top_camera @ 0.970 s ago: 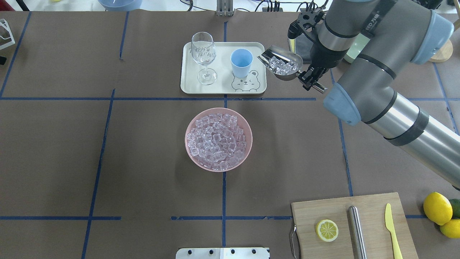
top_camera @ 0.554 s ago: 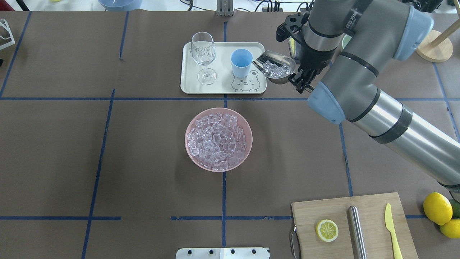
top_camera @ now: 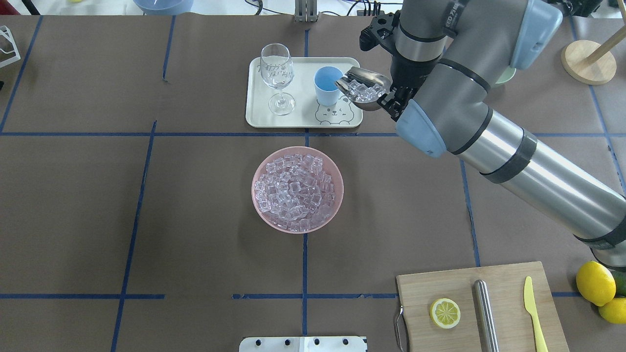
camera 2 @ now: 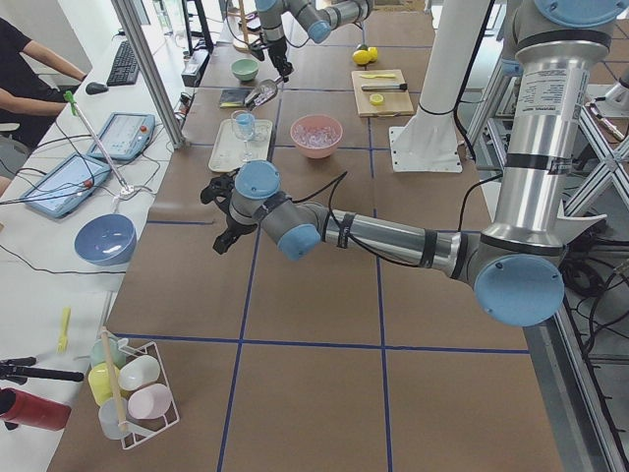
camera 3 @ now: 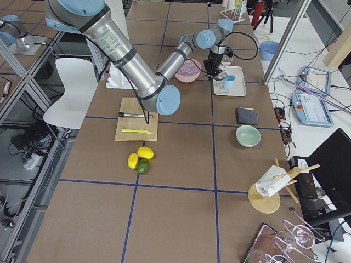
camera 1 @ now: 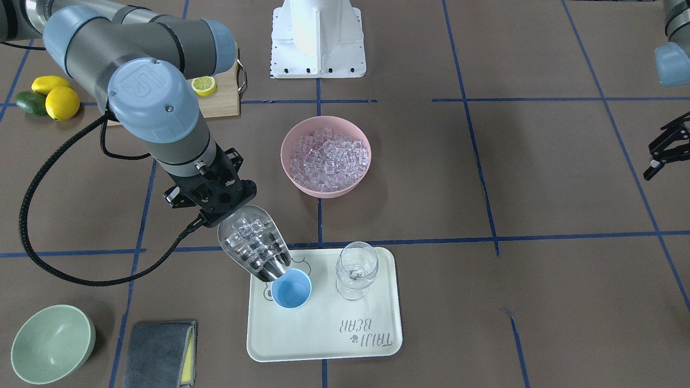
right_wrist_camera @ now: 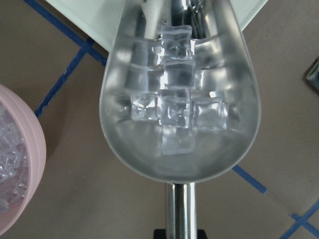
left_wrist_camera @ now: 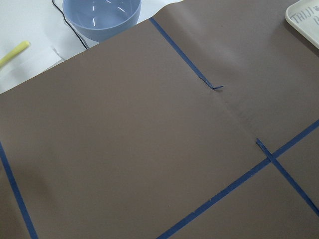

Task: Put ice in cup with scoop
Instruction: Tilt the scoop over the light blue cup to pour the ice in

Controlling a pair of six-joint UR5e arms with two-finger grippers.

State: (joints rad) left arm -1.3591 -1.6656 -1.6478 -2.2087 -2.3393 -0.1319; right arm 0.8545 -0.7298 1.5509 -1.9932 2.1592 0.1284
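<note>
My right gripper is shut on the rod handle of the steel scoop. The scoop holds several clear ice cubes. Its open tip hangs over the rim of the light-blue cup and tilts down toward it. From overhead the scoop reaches the right rim of the cup, which stands on the white tray. No cubes show inside the cup. The pink bowl in mid-table is full of ice. My left gripper is open and empty, far off at the table's side.
A clear wine glass stands on the tray left of the cup. A cutting board with a lemon slice, a steel cylinder and a yellow knife lies front right. A green bowl and a grey cloth lie right of the tray.
My right arm has carried the loaded scoop to the left, from beside the tray's right edge to the cup's rim. The ice stays in the scoop.
</note>
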